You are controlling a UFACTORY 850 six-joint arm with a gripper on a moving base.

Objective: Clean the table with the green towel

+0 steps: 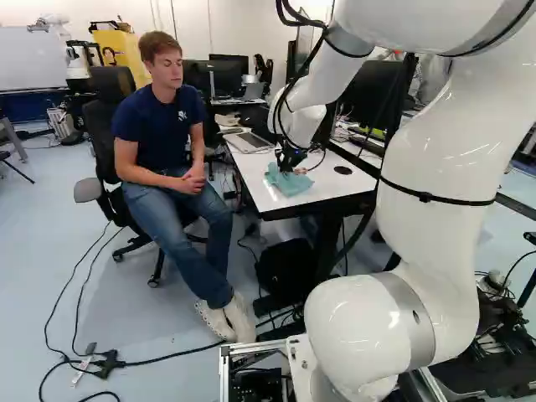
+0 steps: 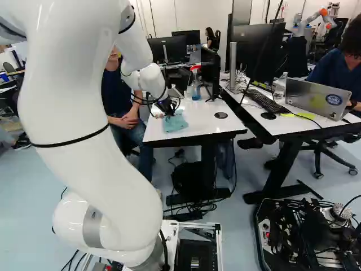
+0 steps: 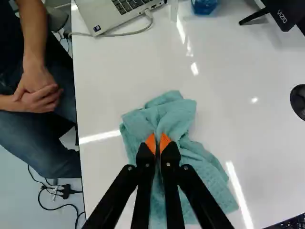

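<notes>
At the near end of the white table (image 1: 264, 194), my gripper (image 1: 289, 166) points down onto the green towel (image 1: 289, 182). The same towel (image 2: 175, 123) lies bunched near the table's front edge in the right base view. In the wrist view the gripper (image 3: 157, 147) has its orange pads close together, with a pinched fold of the towel (image 3: 205, 171) between them. The cloth spreads crumpled ahead of, under and to both sides of the fingers, resting on the tabletop.
A laptop (image 3: 112, 12), a spray bottle (image 2: 196, 84) and a monitor stand (image 3: 259, 13) are farther along the table. A round black disc (image 2: 221, 115) lies on the tabletop. A seated person's hands and knees are close beside the table edge. Another robot (image 2: 317, 20) stands far back.
</notes>
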